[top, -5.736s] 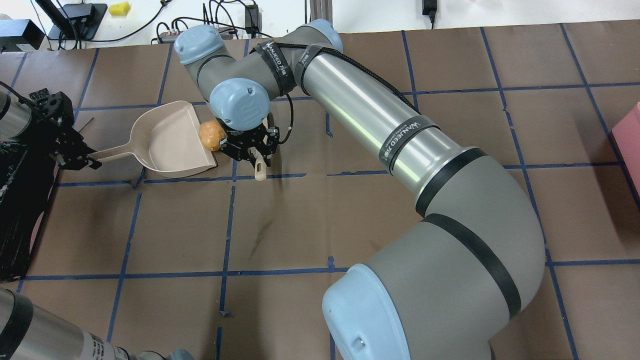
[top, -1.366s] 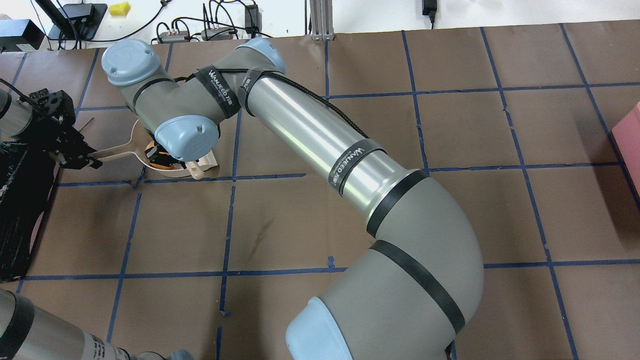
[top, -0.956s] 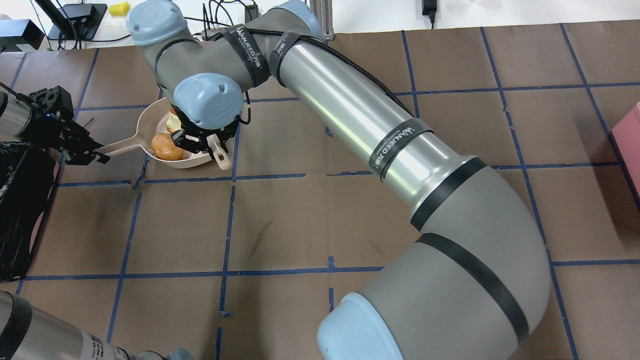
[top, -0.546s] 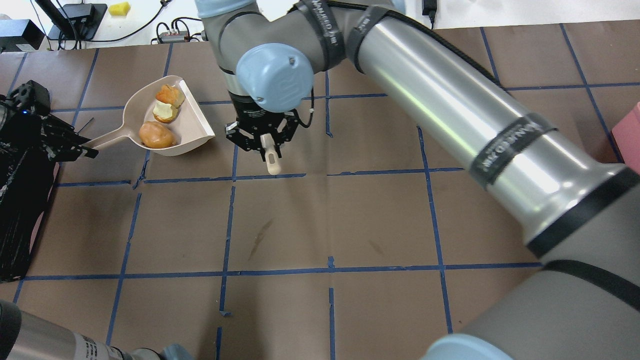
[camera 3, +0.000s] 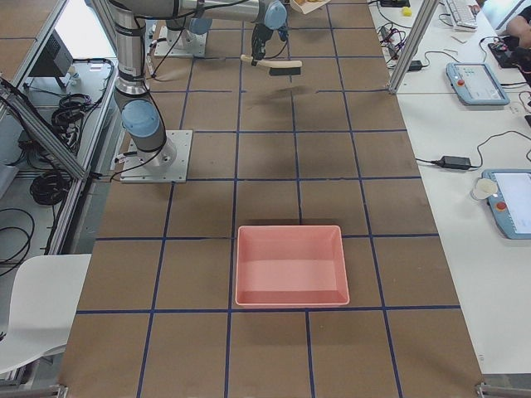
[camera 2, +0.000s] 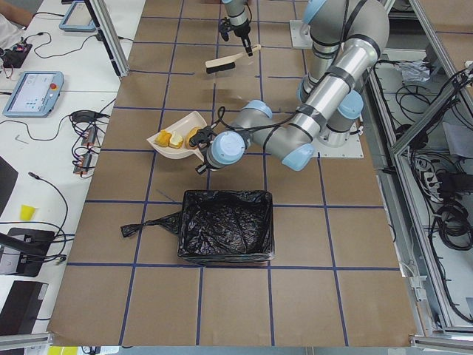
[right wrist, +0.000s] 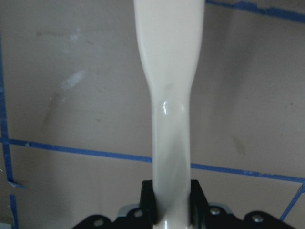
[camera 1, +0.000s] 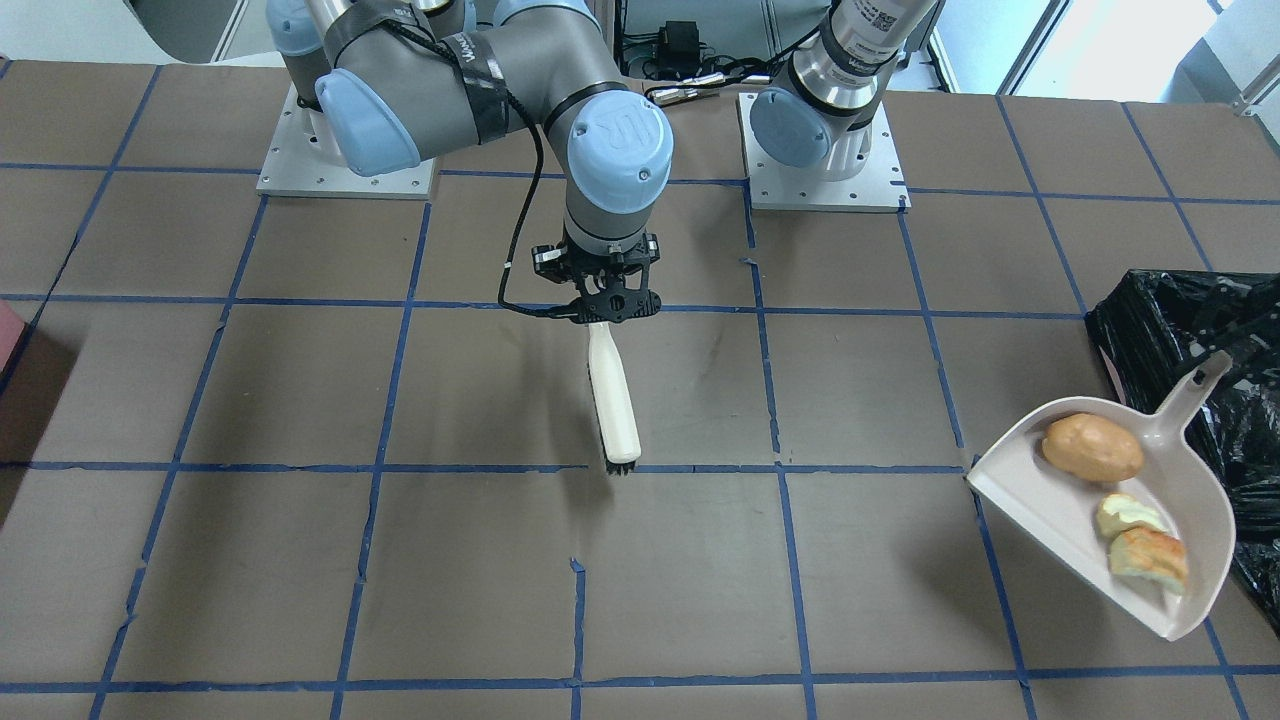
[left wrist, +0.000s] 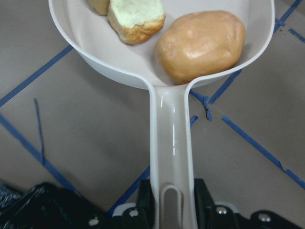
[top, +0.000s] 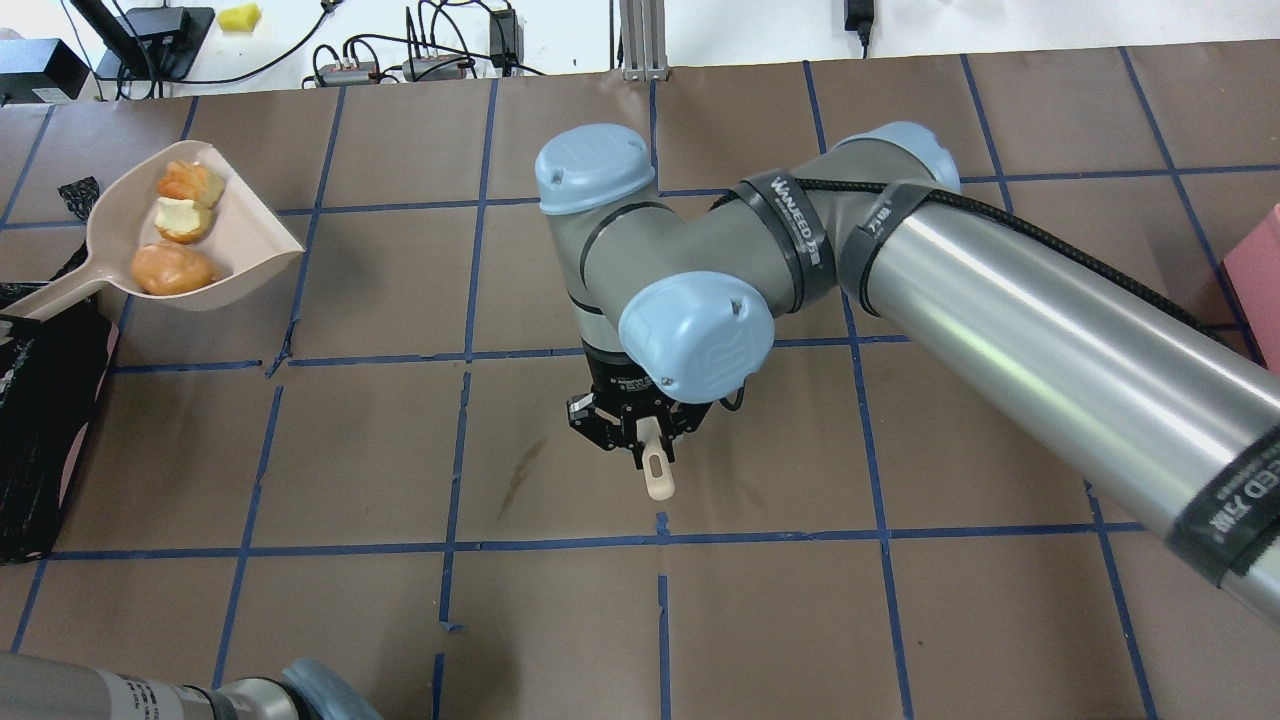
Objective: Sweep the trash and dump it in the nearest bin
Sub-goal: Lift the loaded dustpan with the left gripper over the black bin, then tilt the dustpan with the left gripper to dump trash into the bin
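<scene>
While brown paper gridded with blue tape covers the table (top: 350, 440), a cabled white bench flanks it on one side. Arm straps (top: 800, 225) read "WANJEED". The left gripper (left wrist: 171, 202) clamps the dustpan (top: 250, 238) handle, with the trash (camera 1: 1092, 447) inside, near the bin (camera 2: 225, 235) at the table's left end. The right gripper (right wrist: 170, 200) clamps the brush (camera 1: 612, 390) mid-table.

From overhead, the right wrist (top: 695, 335) hides the brush (top: 657, 480) head from you; only the handle's tip shows past the right jaws. In the left wrist view, the top edge cuts off the dustpan (left wrist: 171, 143) and the lump (left wrist: 99, 5) farthest from the left jaws. Facing the robot, the bin (camera 1: 1160, 320) runs off-frame, and those jaws are lost against it.
</scene>
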`<action>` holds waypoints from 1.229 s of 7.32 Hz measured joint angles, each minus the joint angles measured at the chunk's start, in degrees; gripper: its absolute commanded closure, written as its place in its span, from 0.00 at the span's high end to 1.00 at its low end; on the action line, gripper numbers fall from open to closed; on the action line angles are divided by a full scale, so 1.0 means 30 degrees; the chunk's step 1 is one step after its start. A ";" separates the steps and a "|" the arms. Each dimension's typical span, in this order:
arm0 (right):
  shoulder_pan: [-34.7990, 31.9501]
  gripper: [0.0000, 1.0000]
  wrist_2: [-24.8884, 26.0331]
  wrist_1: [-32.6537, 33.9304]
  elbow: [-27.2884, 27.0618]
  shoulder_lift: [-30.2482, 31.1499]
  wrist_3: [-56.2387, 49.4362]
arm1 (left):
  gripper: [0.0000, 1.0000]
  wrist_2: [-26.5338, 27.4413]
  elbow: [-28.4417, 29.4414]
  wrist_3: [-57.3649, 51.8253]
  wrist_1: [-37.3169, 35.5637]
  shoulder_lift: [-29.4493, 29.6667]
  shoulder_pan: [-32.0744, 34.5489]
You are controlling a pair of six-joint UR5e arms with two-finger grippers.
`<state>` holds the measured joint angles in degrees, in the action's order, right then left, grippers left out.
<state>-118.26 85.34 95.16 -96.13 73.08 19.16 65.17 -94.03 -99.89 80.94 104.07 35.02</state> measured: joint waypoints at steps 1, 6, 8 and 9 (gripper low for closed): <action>-0.0147 0.03 -0.0100 0.0889 -0.0871 0.0202 0.0932 | 0.14 0.0195 0.0119 -0.0335 0.0741 -0.0574 -0.1445; -0.1440 0.02 -0.0130 0.1283 -0.1459 0.0021 0.2069 | 0.14 0.4129 0.2269 -0.3346 0.2146 -0.1178 -0.6955; -0.0941 0.02 -0.0202 0.1797 -0.1515 0.0027 0.2248 | 0.14 0.6107 0.3691 -0.3489 0.2033 -0.1080 -0.7257; -0.0752 0.02 -0.0416 0.2663 -0.1562 -0.0069 0.2393 | 0.14 0.6582 0.4206 -0.3534 0.1955 -0.0984 -0.7282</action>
<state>-120.52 84.09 103.15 -100.82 72.87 26.34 84.91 -81.42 -110.49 86.80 101.12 13.18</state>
